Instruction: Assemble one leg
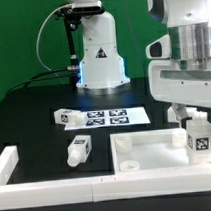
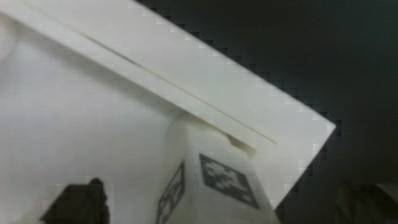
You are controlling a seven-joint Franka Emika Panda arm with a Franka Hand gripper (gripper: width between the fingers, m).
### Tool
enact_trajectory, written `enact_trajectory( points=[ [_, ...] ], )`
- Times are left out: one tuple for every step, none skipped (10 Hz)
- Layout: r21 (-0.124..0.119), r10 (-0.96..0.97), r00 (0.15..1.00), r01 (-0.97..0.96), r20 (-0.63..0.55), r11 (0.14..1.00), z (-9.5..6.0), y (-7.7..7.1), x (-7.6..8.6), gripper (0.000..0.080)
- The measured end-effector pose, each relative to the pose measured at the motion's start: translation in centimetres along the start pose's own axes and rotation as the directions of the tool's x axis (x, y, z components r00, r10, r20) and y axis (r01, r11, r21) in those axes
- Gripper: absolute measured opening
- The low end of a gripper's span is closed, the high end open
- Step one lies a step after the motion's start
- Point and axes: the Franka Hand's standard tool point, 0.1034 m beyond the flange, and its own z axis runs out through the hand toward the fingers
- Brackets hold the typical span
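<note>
open gripper over the leg (image 1: 196,131) at tabletop (image 1: 146,151) right corner; likely light, rigid, slick plastic; best held mid-body.

Exterior view: low, near the desk (image 1: 34,107), facing the arm's base across it. Wrist view: close, looking down past the claw. Shared: the leg (image 1: 197,135) (image 2: 217,180) on the tabletop (image 1: 146,156) (image 2: 89,120).

The gripper is open and isn't gripping the leg (image 1: 198,136). My wrist view is blurred, its fingertips (image 2: 73,203) cut by the edge.
</note>
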Motion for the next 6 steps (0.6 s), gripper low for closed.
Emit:
enact_trajectory(
  points=[
    [0.0,-0.055,0.998,0.055,0.0,0.998,0.0,0.0,0.0,0.0648],
    [-0.001,-0.112,0.994,0.112,-0.001,0.994,0.0,0.0,0.0,0.0648],
    [-0.011,-0.273,0.962,0.273,-0.008,0.962,0.0,0.1,0.1,0.0649],
    [-0.026,-0.474,0.881,0.473,-0.019,0.881,-0.1,0.0,0.2,0.0649],
    [-0.026,-0.635,0.772,0.634,-0.022,0.773,0.0,0.0,0.6,0.0649],
    [-0.027,-0.718,0.696,0.717,-0.017,0.696,0.1,0.3,1.0,0.0649]
  ],
)
